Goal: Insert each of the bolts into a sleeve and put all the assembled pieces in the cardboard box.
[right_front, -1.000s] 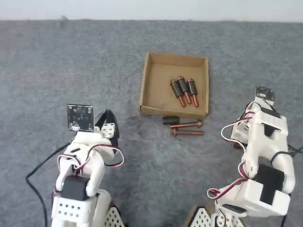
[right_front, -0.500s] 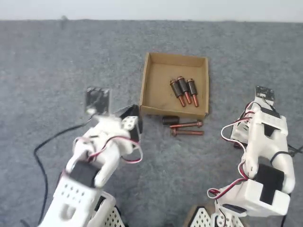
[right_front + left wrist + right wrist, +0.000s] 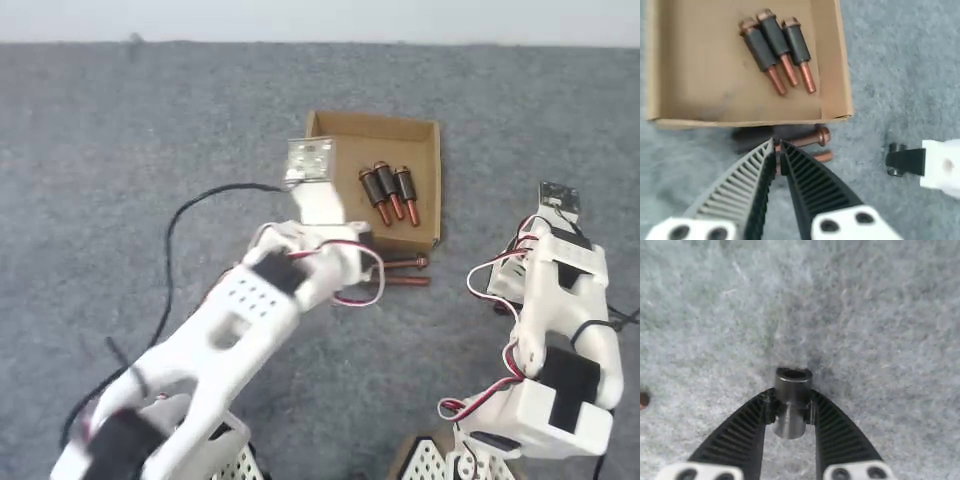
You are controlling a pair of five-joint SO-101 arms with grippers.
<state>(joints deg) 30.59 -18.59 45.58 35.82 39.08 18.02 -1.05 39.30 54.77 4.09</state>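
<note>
We see the cardboard box (image 3: 375, 119) (image 3: 700, 70) lying open on the grey carpeted table (image 3: 150, 130), and in it three assembled pieces (image 3: 387, 186) (image 3: 773, 38) rest side by side, touching, with their copper bolt tips pointing towards the box's front wall. Outside the box, just beside that wall, we make out a loose sleeve (image 3: 747, 136), dark and blurred. Next to it are two bare bolts: the upper bolt (image 3: 405, 263) (image 3: 815, 137) lies close to the wall and the lower bolt (image 3: 405, 281) (image 3: 821, 156) lies parallel just beside it. The left arm (image 3: 250, 320) stretches from the near edge of the table up to the box's front wall. In its wrist view the left gripper (image 3: 776, 146) hangs over the bolts and the loose sleeve, its fingers drawn together with only a thin slit between them and nothing caught there. The right arm (image 3: 555, 320) stands well apart from the box, on the right side of the table. In its own wrist view the right gripper (image 3: 791, 405) is clamped on a sleeve (image 3: 792, 390), a dark metal tube held between the ribbed fingers (image 3: 747, 427). The tube's open end faces away from the gripper, above the bare carpet.
</note>
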